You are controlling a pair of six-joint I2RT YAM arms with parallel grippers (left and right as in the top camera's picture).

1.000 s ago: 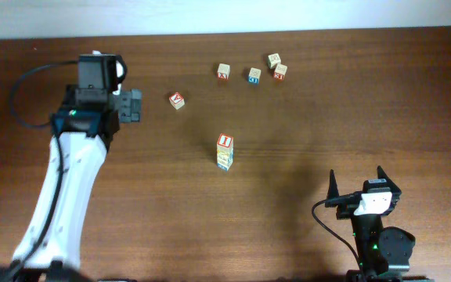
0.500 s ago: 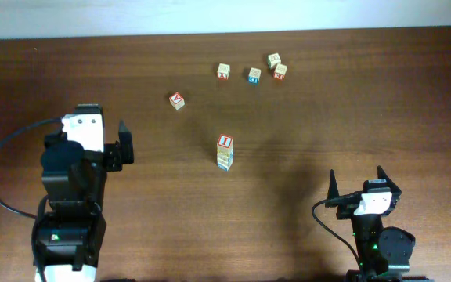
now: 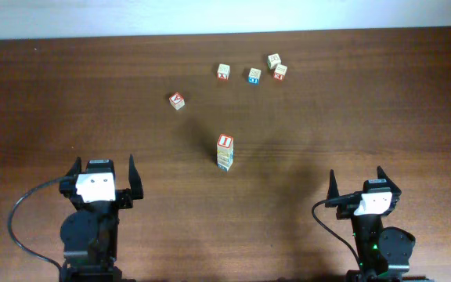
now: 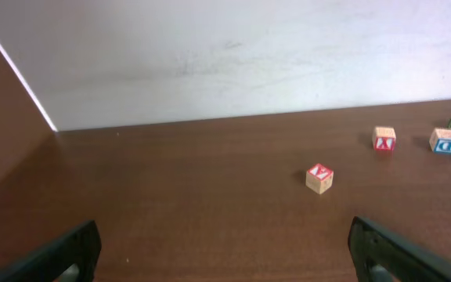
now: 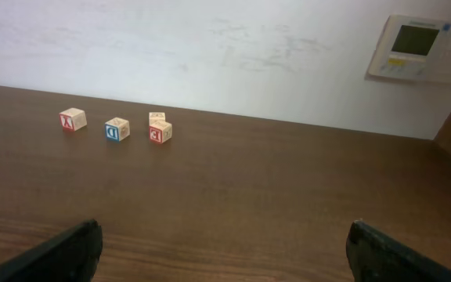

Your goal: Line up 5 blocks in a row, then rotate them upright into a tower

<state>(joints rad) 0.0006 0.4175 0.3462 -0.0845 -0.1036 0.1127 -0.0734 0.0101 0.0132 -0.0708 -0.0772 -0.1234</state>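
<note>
Several pale-wood blocks lie on the brown table. A block with a bold red "I" (image 3: 225,142) sits on top of another block (image 3: 225,160) at mid-table. A red-marked block (image 3: 178,101) (image 4: 319,178) lies alone to the left of them. Along the far side lie a red-marked block (image 3: 224,71) (image 5: 73,119), a greenish-marked one (image 3: 274,59) and another red one (image 3: 280,72) (image 5: 160,131). My left gripper (image 3: 102,166) (image 4: 225,258) stands open at the near left, far from all blocks. At the near right, my right gripper (image 3: 357,178) (image 5: 225,254) is open and holds nothing.
A blue-marked cube (image 3: 254,75) (image 5: 117,128) sits among the far blocks. A white wall runs behind the table's far edge (image 4: 249,117). A wall panel with a small screen (image 5: 413,47) hangs at the right.
My left arm has drawn back from the far left of the table to the near edge, its gripper still open. The right arm and the blocks have not moved.
</note>
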